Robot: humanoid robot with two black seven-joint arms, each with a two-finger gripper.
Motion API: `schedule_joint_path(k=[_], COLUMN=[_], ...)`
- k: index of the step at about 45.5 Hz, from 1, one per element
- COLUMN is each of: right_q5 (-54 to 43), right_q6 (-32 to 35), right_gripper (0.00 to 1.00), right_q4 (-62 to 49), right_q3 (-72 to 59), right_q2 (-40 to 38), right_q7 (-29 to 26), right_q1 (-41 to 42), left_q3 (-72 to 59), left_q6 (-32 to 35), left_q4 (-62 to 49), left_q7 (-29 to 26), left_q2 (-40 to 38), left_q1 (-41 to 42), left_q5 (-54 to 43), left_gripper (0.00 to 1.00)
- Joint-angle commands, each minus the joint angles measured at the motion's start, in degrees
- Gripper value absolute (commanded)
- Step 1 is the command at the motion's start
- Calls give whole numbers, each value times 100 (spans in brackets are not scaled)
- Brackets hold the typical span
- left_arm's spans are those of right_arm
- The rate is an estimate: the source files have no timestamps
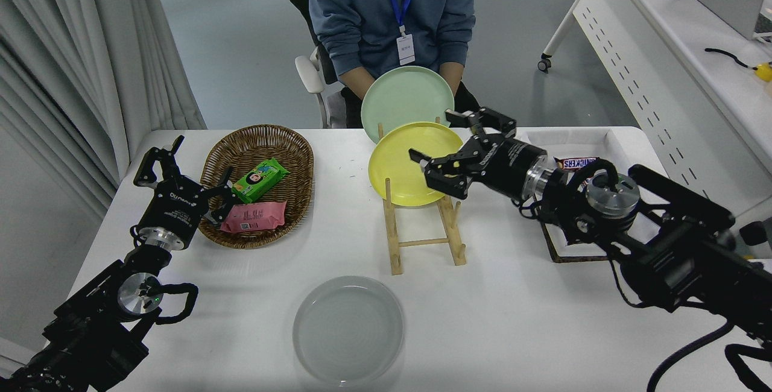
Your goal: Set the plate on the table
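Note:
The pale grey plate (pixel 348 330) lies flat on the white table (pixel 518 319) near its front edge, nothing touching it. My right gripper (pixel 449 142) is open and empty, raised at the right rim of the yellow plate (pixel 401 163), which stands in the wooden rack (pixel 422 232). One finger reaches over the yellow plate's right rim, the other is higher, by the mint green plate (pixel 405 99) standing behind. My left gripper (pixel 181 166) is open and parked at the left, beside the basket.
A wicker basket (pixel 259 184) with a green and a pink snack pack sits at the back left. A white tray (pixel 594 145) of chocolate bars is at the right, partly behind my right arm. A person sits at the far side. A white perforated desk (pixel 663 60) stands at the right.

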Motion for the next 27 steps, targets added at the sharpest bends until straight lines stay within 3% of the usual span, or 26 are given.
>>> schedule_joint_path(k=[1,13,27], right_q5=[-1283,-2031,-2057], right_q6=[469,1911,2957], right_gripper=[99,99,99], right_q4=[-1516,-3169,-4839], right_q3=[393,428,490], right_q2=[-248,86,718], right_q7=[0,149,2144], right_q1=[-30,-109,-135], left_q3=[0,0,0], left_q6=[0,0,0], left_q4=[0,0,0], left_q7=[0,0,0], left_q2=[8,0,0], left_q1=[1,1,1], left_q5=[0,0,0], left_gripper=[100,100,100])
